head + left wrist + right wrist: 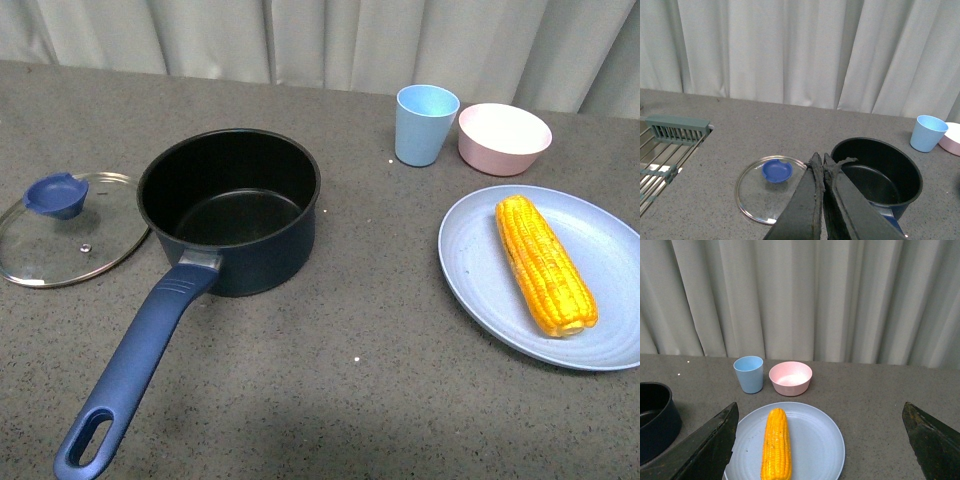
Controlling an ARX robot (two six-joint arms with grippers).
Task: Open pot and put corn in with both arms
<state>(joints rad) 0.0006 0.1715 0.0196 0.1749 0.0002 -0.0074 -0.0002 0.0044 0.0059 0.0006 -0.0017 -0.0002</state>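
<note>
Where left gripper (821, 159) clenches empty, pot handle (140, 350) mostly hidden, right gripper (820, 405) released, body cropped.

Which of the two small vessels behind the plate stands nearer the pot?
The light blue cup. It is taller and narrower than the pink bowl and stands beside it, on the side towards the pot.

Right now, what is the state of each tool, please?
Left tool: closed, holding nothing.
Right tool: open, holding nothing.
</note>
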